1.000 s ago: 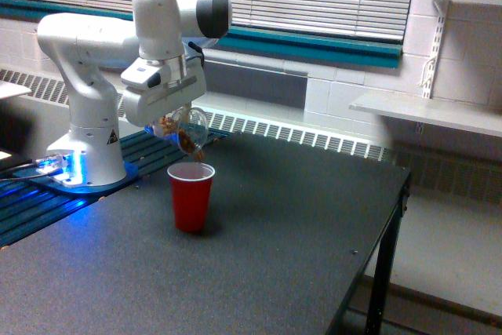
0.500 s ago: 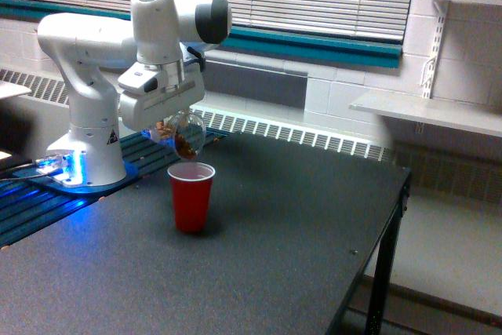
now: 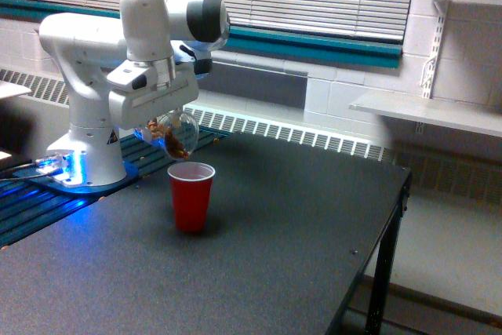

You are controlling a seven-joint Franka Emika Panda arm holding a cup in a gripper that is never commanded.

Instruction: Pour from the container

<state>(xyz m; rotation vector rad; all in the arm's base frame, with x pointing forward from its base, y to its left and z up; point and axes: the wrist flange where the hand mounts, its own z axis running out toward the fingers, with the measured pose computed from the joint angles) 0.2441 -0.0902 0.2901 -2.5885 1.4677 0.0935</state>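
Small clear plastic container (image 3: 174, 136) with brown bits gripped in white gripper (image 3: 157, 125), tilted above and just left of red plastic cup (image 3: 190, 195) on dark table (image 3: 298, 225). Mouth to be centred over cup, tilt slow.

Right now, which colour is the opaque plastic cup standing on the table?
Red, white inside; exterior view.

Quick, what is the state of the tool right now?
Tool: closed on the clear container, held tilted above the red cup.
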